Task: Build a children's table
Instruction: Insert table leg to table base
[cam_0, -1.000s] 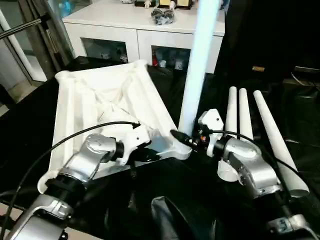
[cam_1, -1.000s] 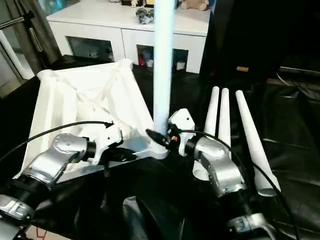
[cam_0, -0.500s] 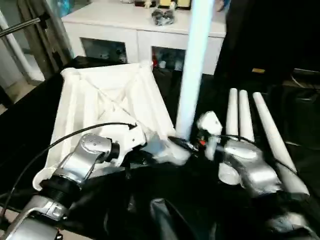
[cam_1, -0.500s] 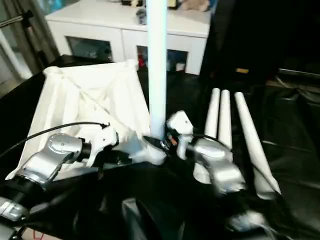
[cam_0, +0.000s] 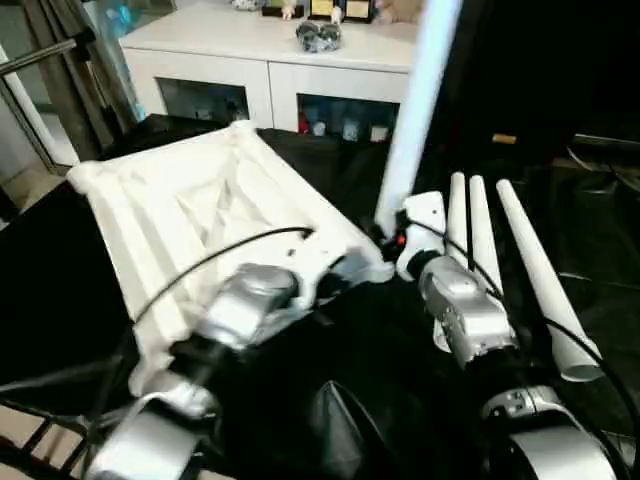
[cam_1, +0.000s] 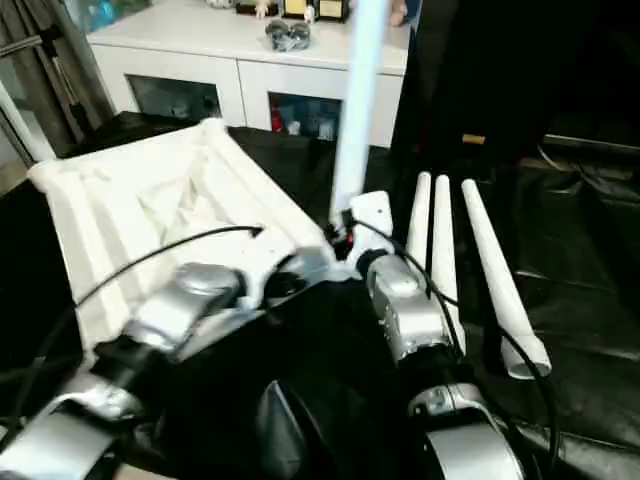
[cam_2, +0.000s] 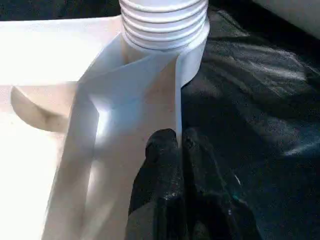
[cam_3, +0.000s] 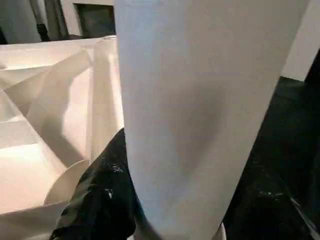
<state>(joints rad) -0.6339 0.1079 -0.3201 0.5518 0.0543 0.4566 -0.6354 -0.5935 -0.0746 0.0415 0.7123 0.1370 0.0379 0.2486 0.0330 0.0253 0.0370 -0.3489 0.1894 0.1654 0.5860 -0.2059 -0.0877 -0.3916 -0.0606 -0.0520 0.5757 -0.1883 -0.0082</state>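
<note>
Two silver forearms reach forward over a table draped in black sheeting (cam_0: 600, 250). The left gripper (cam_2: 177, 140) has its jaws pinched tight on a thin rib of the tabletop (cam_0: 200, 215), just by the near corner socket (cam_2: 192, 47). The right gripper (cam_0: 385, 238) clasps the foot of an upright leg (cam_0: 415, 95) standing in that socket, its threaded end (cam_2: 162, 20) seated there; one black finger (cam_3: 102, 200) lies against the tube. The tabletop lies upside down, ribs showing, toward the sheeting's left edge. Three spare legs (cam_0: 500, 260) lie side by side toward the right edge. Beyond the far edge stands a white cabinet (cam_0: 250, 70).
</note>
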